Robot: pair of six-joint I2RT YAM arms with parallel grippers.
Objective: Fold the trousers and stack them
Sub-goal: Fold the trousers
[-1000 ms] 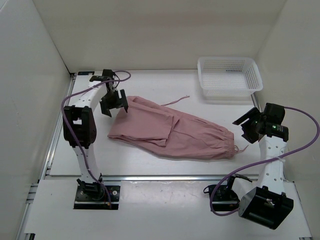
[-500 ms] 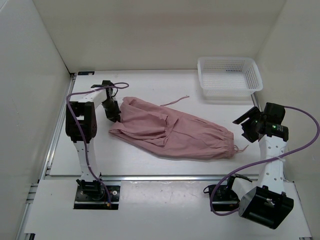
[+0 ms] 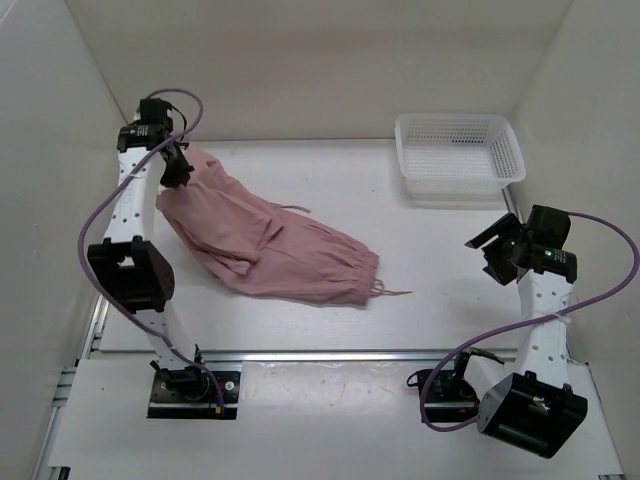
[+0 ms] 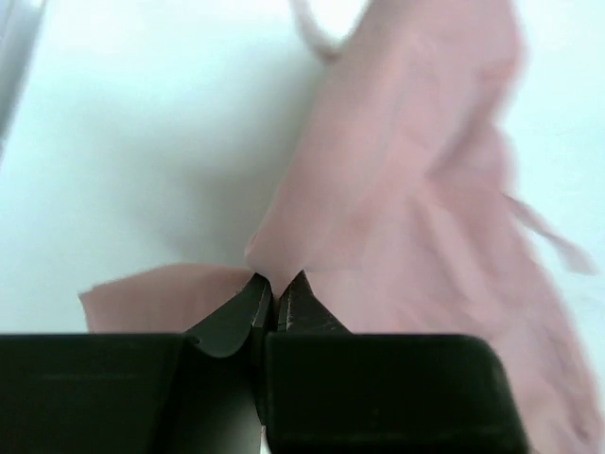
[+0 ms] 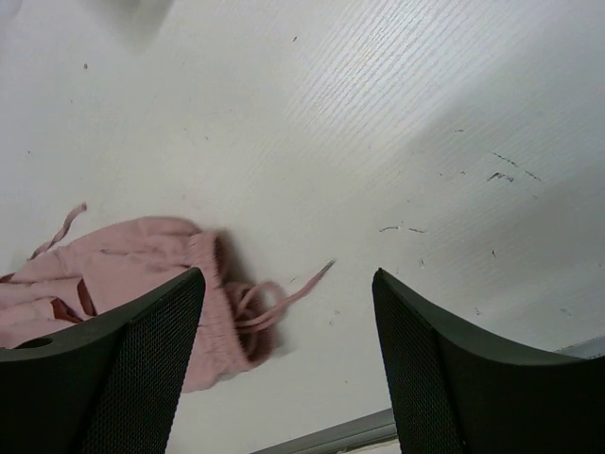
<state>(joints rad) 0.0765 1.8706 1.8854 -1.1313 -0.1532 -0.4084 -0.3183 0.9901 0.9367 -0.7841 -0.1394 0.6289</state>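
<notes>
The dusty-pink trousers hang from the far left corner and slope down onto the table, their waist end and drawstring lying toward the middle. My left gripper is raised there, shut on an edge of the cloth. In the left wrist view the jaws of that gripper pinch a fold of the trousers, which trail away below. My right gripper hovers at the right, open and empty. In its wrist view, the right gripper frames bare table and the drawstring next to the trousers' waistband.
A white mesh basket stands at the back right corner. White walls close in the table on the left, back and right. A metal rail runs along the near edge.
My left gripper shut on the trousers' edge, then rose and swung to the far left corner, dragging the whole garment leftward. The right arm has not moved.
</notes>
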